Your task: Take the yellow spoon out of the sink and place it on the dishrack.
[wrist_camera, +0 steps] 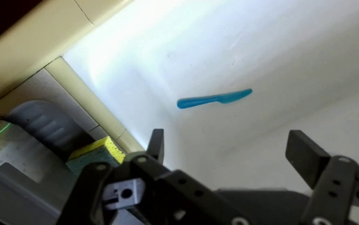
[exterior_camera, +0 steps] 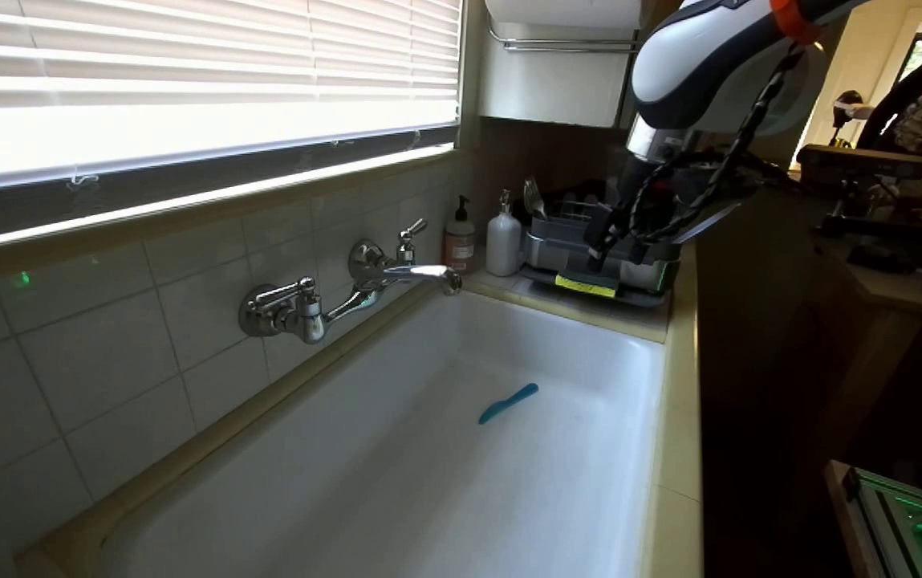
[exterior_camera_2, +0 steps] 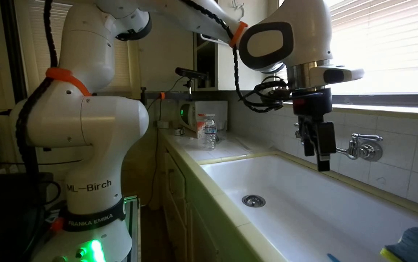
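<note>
The yellow spoon does not show in any view; it is hidden or out of view. The white sink (exterior_camera: pixel 420 482) holds a blue plastic knife (exterior_camera: pixel 509 403) on its floor; the knife also shows in the wrist view (wrist_camera: pixel 213 99). The dark grey dishrack (exterior_camera: pixel 549 254) stands on the tiled ledge at the sink's end. Part of it shows at the lower left of the wrist view (wrist_camera: pixel 23 193). My gripper (wrist_camera: pixel 226 134) is open with nothing between its fingers. In an exterior view it overlaps the dishrack (exterior_camera: pixel 599 245); in the wrist view the sink's floor lies behind its fingers.
A yellow and grey-blue sponge (exterior_camera: pixel 586 286) sits at the dishrack's front. Two soap bottles (exterior_camera: pixel 461 237) (exterior_camera: pixel 503 245) stand beside the rack, which holds a fork (exterior_camera: pixel 535 199). The chrome tap (exterior_camera: pixel 420 274) reaches over the sink from the tiled wall. A drain (exterior_camera_2: pixel 253 201) is at the other end.
</note>
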